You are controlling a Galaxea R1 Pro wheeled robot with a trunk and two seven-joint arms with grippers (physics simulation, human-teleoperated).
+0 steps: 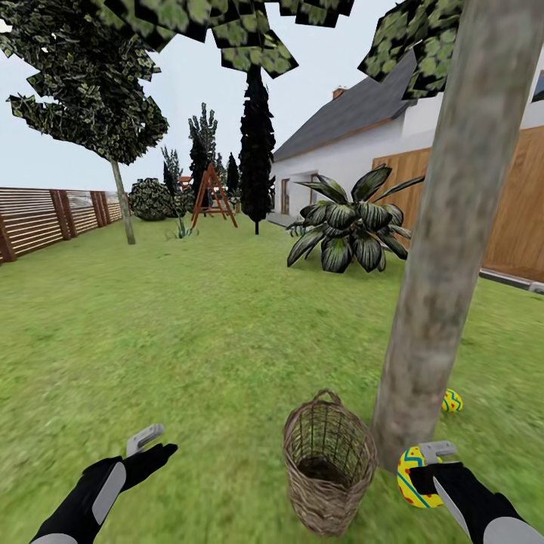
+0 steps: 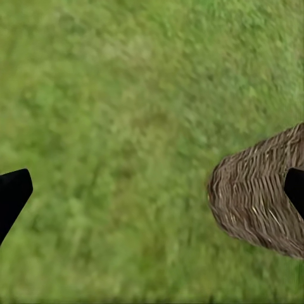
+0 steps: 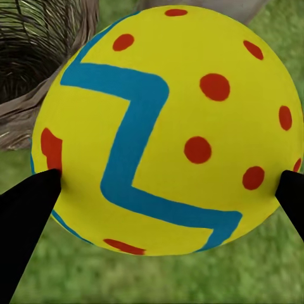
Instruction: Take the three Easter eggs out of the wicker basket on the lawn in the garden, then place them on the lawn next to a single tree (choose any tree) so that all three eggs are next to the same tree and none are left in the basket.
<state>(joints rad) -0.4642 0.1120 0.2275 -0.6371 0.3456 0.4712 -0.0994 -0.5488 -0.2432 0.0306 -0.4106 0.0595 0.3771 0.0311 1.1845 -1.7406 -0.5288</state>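
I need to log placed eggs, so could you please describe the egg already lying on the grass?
Find the thick grey-brown trunk at right. Behind its foot, on the lawn, lies a yellow egg, half hidden by the trunk. Unlike the egg shut in the right tool, nothing holds it.

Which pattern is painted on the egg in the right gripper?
The egg is yellow with a blue zigzag and red dots, clearest in the right wrist view.

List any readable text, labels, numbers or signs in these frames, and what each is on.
None: no words, numbers, brands or signs anywhere.
Held egg in the right claw: painted blue zigzag and red dots only, no lettering.
Egg on the grass by the trunk: a pattern only, too small to make out.
Wicker basket, fence, house wall: bare.
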